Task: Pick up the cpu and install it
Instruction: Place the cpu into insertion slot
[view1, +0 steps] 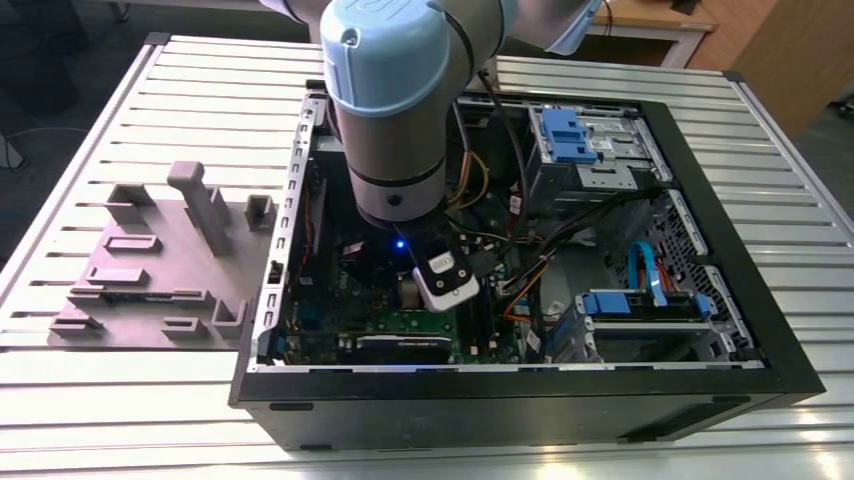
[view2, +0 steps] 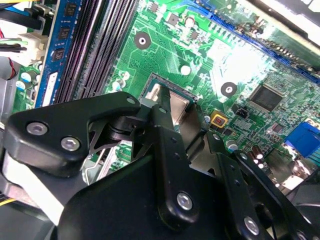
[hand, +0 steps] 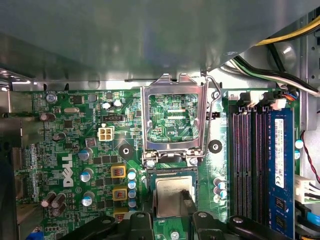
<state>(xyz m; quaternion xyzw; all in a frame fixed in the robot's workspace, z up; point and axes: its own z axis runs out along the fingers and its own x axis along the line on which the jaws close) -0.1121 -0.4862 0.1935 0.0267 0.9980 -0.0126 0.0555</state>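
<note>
My end effector (hand: 170, 212) is part open over the cpu (hand: 171, 192) at the open socket (hand: 170, 173); any tilt or offset on seating could bend pins.

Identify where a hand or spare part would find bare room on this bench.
Free: table slats beyond the grey fixture, on the exterior view's left, and the strip before the computer case. Crowded: the motherboard, where the gripper sits by the cpu.

The slatted metal table (view1: 774, 130) bore an open computer case (view1: 534, 405) (black) and a grey fixture (view1: 147, 270) beside it.
</note>
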